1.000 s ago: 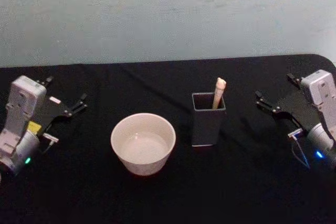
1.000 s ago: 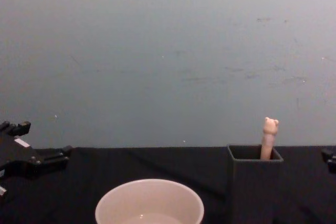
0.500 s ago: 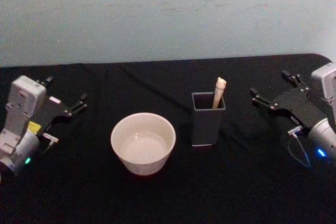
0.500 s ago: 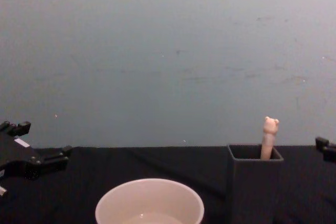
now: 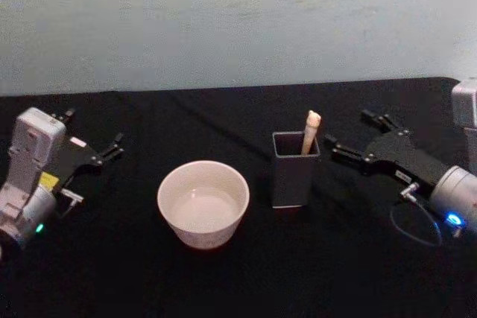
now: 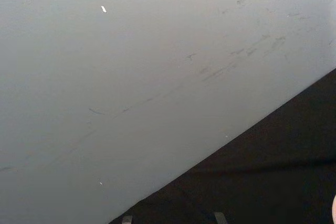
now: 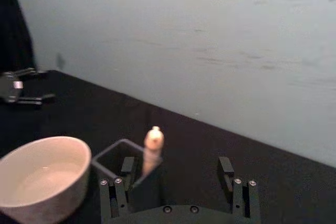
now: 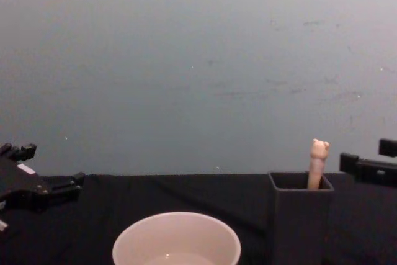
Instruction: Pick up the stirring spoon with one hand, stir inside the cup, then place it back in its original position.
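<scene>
So the spoon [image 5: 311, 129] was standing in the dark grey square holder [image 5: 294, 178], leaning against its far right corner. Just the beige handle and the little bear head poked up over the rim, and the bowl end was hidden down inside. The holder sat upright around the middle of the black counter [image 5: 335, 273]. The wide cream cup [image 5: 203, 203] was just to its left and a bit nearer, not touching it, with a pale inside.

The right gripper [image 5: 346, 129] was right beside the holder on its right, up around rim height and pointing left at it. Its jaws were spread wide with nothing in them. The nearer one ended close to the holder's right edge, but I couldn't see any contact with the holder or the spoon.

The left gripper [image 5: 92, 129] was way off at the left side of the counter, well apart from the cup. Its jaws were spread too and were empty.
</scene>
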`<state>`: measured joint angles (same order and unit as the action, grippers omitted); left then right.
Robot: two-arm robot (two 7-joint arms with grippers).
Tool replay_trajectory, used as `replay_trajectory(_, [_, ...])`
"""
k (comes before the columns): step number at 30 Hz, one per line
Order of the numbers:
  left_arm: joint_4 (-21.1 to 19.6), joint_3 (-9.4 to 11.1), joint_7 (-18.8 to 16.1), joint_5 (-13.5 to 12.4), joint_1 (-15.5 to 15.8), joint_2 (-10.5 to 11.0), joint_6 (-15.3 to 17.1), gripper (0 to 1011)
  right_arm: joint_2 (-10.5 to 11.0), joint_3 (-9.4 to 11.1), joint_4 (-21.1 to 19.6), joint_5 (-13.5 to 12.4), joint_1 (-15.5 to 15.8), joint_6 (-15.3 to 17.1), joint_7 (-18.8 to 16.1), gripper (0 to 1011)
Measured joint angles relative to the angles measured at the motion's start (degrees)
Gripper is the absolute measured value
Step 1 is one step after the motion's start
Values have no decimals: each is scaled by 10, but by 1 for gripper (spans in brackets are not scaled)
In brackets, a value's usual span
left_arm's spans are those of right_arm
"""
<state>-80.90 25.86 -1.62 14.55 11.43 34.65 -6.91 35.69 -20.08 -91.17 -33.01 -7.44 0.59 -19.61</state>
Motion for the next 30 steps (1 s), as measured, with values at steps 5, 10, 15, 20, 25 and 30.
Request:
replay_trajectory(5, [0, 0, 0, 0, 0, 0, 0, 1001, -15, -8, 10, -1, -15, 16, -20, 1002])
replay_trajectory(10, [0, 0, 0, 0, 0, 0, 0, 1001, -34, -17, 27, 11, -33, 28, -23, 1002])
replay_trajectory(15, [0, 0, 0, 0, 0, 0, 0, 1001, -56, -23, 49, 26, -54, 36, -23, 1002])
replay_trajectory(20, [0, 0, 0, 0, 0, 0, 0, 1001, -69, -25, 63, 36, -66, 39, -25, 1002])
replay_trajectory(25, [0, 0, 0, 0, 0, 0, 0, 1001, -81, -24, 73, 47, -71, 42, -25, 1002])
replay_trajectory(30, [0, 0, 0, 0, 0, 0, 0, 1001, -82, -24, 73, 48, -72, 42, -26, 1002])
